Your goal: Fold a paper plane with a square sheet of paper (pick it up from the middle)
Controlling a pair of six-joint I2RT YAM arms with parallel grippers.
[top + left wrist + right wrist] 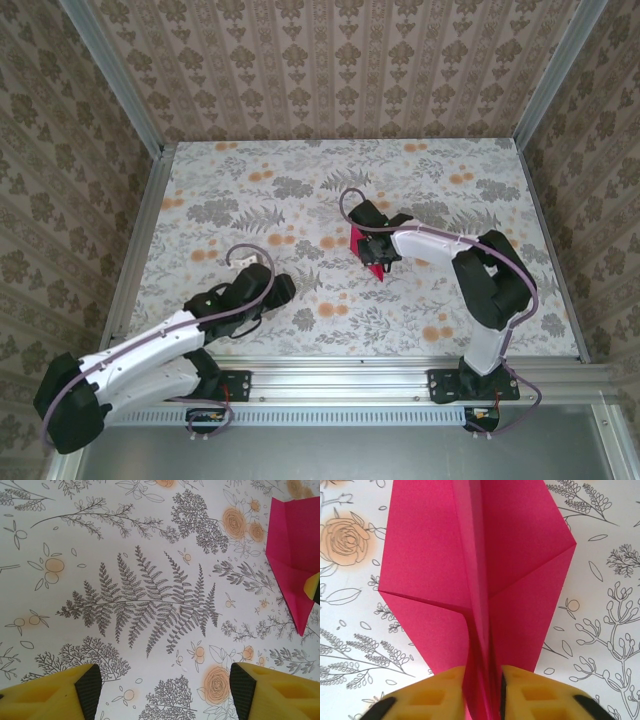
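Observation:
The paper plane (366,248) is magenta-pink and lies mid-table as a pointed dart, its tip toward the near edge. In the right wrist view the paper plane (480,570) spreads both wings flat, and its raised centre crease runs down between my fingers. My right gripper (484,674) is open by a narrow gap, one yellow finger on each side of that crease. My left gripper (165,687) is open wide over bare tablecloth, left of the paper plane (295,550) and apart from it. From above, the left gripper (284,289) sits near the front of the table.
A floral tablecloth (300,190) covers the table. Wallpapered walls with metal frame rails (140,240) close it in on three sides. One yellow finger of the right gripper (312,587) shows at the plane's edge in the left wrist view.

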